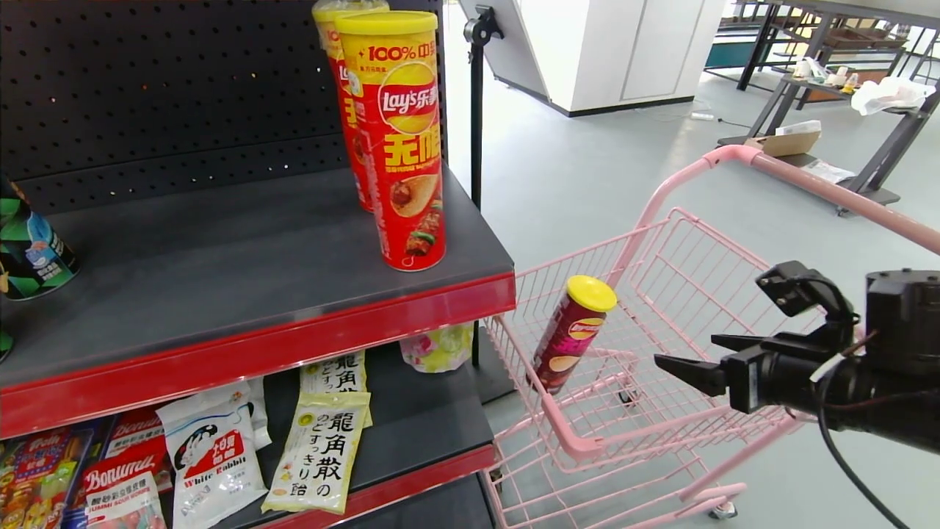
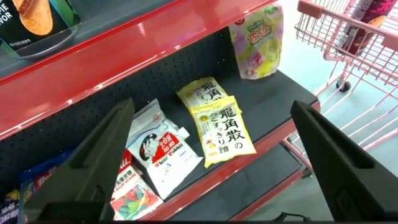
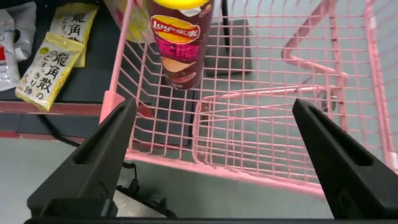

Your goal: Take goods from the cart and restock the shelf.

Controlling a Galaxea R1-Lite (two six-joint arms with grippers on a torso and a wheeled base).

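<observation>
A pink wire cart (image 1: 661, 242) stands right of the shelf. In it a maroon chip can (image 1: 569, 338) with a yellow lid leans against the cart's shelf-side wall. My right gripper (image 1: 687, 351) hovers open over the cart's basket, right of the can and apart from it. In the right wrist view the chip can (image 3: 180, 46) lies beyond the open right gripper (image 3: 212, 104). Two red chip cans (image 1: 404, 139) stand upright at the right end of the upper shelf (image 1: 220, 250). My left gripper (image 2: 211, 104) is open and faces the lower shelf.
On the lower shelf lie a yellow candy bag (image 1: 319, 448), a white candy bag (image 1: 213, 455) and other snack packs. A green-black can (image 1: 29, 246) stands at the upper shelf's left. A black pole (image 1: 477, 110) rises behind the shelf's right end. Tables stand far right.
</observation>
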